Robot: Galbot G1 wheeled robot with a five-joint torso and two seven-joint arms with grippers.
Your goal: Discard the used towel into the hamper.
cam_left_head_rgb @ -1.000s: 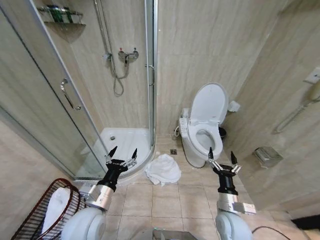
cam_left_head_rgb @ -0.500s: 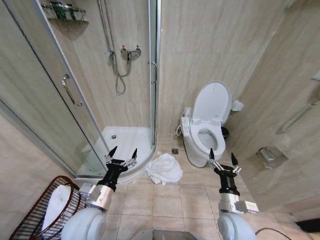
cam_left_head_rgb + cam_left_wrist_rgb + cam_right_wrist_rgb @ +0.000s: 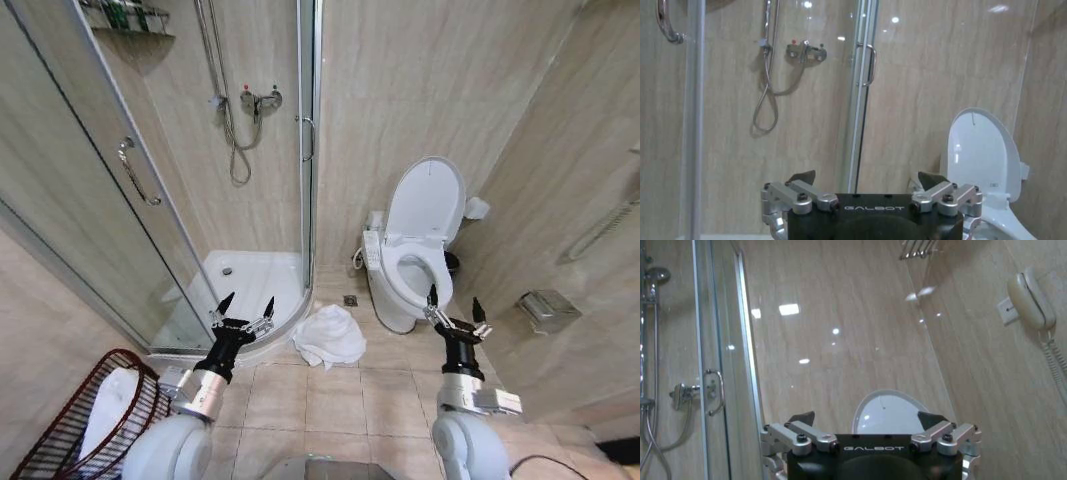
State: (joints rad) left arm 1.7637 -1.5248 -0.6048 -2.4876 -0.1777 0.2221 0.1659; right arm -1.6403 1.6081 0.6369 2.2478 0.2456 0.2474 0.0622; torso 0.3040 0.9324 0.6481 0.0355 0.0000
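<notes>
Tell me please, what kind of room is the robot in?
A bathroom, very likely in a hotel or home. A white toilet with its lid up stands against the tiled wall, a glass shower cabin holds a mixer tap and hose, and a crumpled white towel lies on the tiled floor.

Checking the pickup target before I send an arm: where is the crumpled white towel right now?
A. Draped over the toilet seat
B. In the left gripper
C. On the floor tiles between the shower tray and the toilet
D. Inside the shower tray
C: the towel lies on the floor between the shower tray and the toilet, with both grippers open and empty.
</notes>
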